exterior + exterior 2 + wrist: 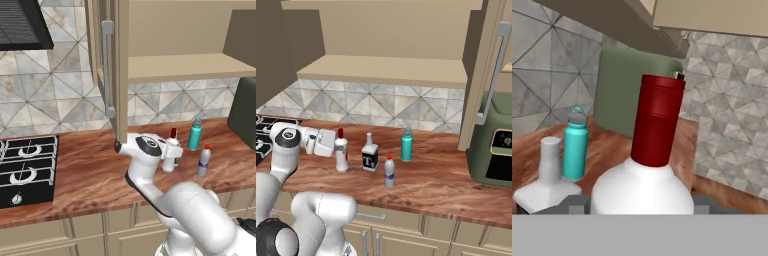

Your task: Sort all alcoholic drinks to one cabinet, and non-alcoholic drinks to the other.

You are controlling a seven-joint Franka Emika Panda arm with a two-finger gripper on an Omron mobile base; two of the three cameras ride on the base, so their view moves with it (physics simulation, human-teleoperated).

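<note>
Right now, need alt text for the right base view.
The white arm's gripper is at a slender white bottle with a dark red cap on a brown wooden counter, below an open tan cabinet.

Domestic kitchen, rendered. A reddish wood-grain counter (90, 175) runs along a wall of grey geometric tiles (55, 95). A black gas hob (25, 167) is set into the counter's left end beneath a dark extractor hood (22, 25). Tan wall cabinets (386, 70) with a long grey bar handle (107, 67) hang above; a green appliance (495, 145) stands at the counter's right end, with drawer fronts (406, 235) below.
</note>
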